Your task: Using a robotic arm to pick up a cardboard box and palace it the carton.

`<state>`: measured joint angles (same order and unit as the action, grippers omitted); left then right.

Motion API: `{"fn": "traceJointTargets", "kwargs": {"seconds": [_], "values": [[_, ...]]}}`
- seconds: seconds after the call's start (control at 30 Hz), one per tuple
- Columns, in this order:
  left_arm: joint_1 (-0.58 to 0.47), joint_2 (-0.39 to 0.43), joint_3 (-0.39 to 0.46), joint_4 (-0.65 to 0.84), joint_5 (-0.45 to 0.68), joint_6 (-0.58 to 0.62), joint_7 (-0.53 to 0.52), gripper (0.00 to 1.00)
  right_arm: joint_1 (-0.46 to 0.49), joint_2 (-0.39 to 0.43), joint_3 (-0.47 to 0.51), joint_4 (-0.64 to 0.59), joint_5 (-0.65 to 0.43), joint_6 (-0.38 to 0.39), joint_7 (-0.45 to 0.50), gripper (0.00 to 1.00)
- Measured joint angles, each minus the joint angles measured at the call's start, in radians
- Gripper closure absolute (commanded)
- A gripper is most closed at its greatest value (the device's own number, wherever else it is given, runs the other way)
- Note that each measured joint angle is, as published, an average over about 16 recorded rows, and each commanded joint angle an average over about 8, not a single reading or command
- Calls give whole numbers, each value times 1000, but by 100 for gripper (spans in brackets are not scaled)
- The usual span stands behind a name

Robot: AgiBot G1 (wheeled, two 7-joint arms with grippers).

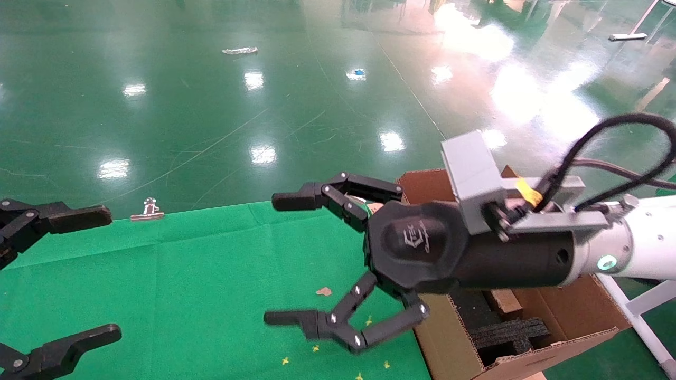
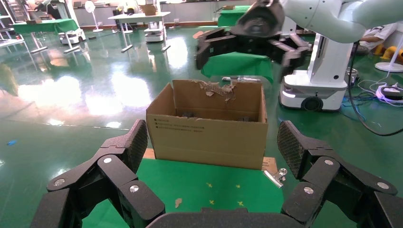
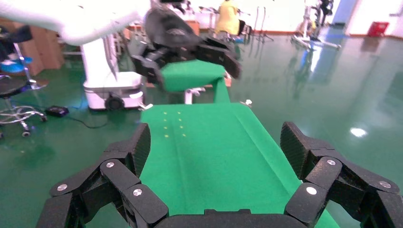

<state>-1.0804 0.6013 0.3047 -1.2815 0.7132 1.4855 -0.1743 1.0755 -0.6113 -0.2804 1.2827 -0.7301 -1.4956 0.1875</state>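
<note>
left gripper [image 1: 63,274] sits at the near left edge of the head view, over the green-covered worktop [image 1: 185,274]; fingers spread wide apart, nothing between them. its own wrist camera confirms this: both textured finger pads [image 2: 135,142] stand well apart, with bare green cloth beyond.

right gripper [image 1: 280,258] is held out above the worktop's right half, on the robotic arm [image 1: 639,248], a white tube with a green ring light, grey camera block [image 1: 472,177] and black cable [image 1: 618,153]. fingers fully open, empty; one finger high, one low in the head view. right wrist view agrees: wide gap, only green cloth between the fingers.

small yellow marks [image 1: 317,348] and a brown scrap [image 1: 323,291] lie on the cloth under the right gripper.

carton [image 1: 554,316] stands at the worktop's right end, beneath the right arm, flaps up, black foam [image 1: 507,332] inside. from the left wrist it is [image 2: 209,128] beyond the cloth, torn back flap visible.

cardboard box: cannot tell where it is; not identifiable in any view.

a metal binder clip [image 1: 148,210] holds the cloth's far edge. beyond, glossy green floor [image 1: 211,105].
</note>
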Motion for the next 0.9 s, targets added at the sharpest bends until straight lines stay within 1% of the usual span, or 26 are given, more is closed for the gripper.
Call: {"fn": "traceJointTargets", "kwargs": {"seconds": [0.23,0.9], "values": [[0,0,0,0,0,0,0,0,-19,0,21,20,6,-5,0,0],[0,0,0,0,0,0,0,0,-4,0,4,4,1,-1,0,0]]}}
